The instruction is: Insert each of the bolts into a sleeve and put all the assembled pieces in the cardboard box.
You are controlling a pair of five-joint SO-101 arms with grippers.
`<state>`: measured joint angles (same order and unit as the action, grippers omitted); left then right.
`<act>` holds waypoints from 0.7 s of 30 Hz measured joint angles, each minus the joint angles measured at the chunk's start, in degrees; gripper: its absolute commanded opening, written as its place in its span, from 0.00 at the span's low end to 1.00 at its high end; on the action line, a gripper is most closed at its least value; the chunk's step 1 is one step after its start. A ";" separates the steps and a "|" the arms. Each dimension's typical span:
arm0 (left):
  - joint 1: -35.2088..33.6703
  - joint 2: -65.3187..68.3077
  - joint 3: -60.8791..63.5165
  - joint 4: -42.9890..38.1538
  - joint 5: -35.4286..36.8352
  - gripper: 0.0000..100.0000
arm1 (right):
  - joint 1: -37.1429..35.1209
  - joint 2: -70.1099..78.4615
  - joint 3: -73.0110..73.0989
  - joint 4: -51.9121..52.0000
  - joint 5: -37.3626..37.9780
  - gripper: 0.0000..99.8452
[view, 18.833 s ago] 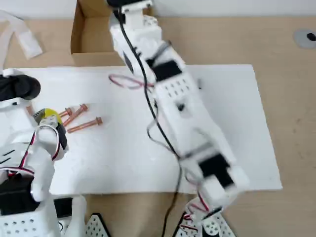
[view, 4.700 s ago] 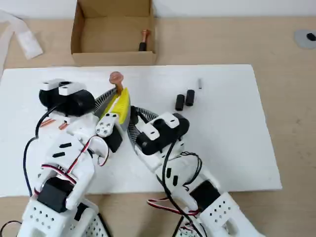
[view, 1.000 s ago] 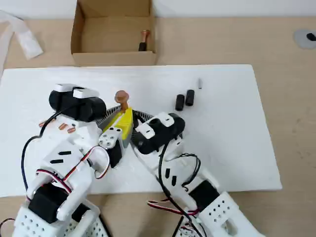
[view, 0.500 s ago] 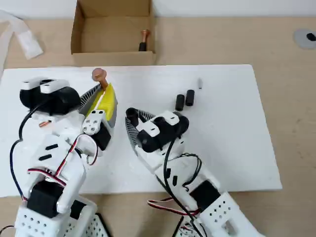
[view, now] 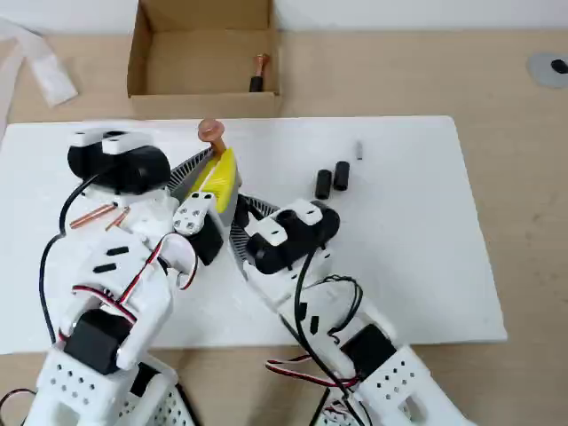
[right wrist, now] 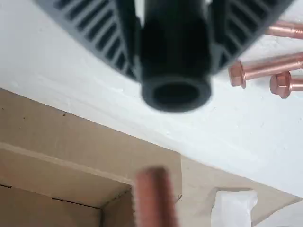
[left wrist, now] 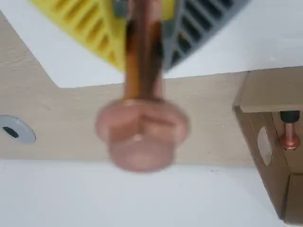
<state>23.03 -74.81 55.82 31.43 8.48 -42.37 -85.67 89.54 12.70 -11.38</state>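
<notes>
white mat [view: 399, 248] on the table: my left gripper [view: 216, 158] is clamped tight on a copper bolt [view: 211, 133] near the cardboard box [view: 135, 62], and my right gripper [view: 241, 217] is closed round a black sleeve [right wrist: 176, 71].

A pale wooden table [view: 524, 177] carries a white sheet [view: 417, 257] across its middle; the open cardboard box [view: 136, 67] sits at eleven o'clock, against the sheet's far edge; a clear plastic packet [view: 49, 78] lies at ten; a grey disc [view: 548, 68] at two; on the sheet, two black sleeves [view: 323, 184] lie side by side near its middle, loose bolts [view: 93, 216] at nine.
</notes>
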 measured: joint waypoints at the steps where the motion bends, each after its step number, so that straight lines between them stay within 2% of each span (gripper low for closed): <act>1: 0.00 0.00 0.00 0.18 0.00 0.01 | 0.00 0.00 0.00 0.00 0.00 0.01; 9: 0.35 0.00 0.00 5.27 0.00 0.01 | 0.00 0.00 0.00 0.00 0.00 0.01; 21: 0.35 0.00 0.00 7.38 0.00 0.01 | 0.00 0.00 0.00 0.00 0.00 0.01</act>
<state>23.38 -74.81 55.82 38.81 8.48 -42.37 -85.67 89.54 12.70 -11.38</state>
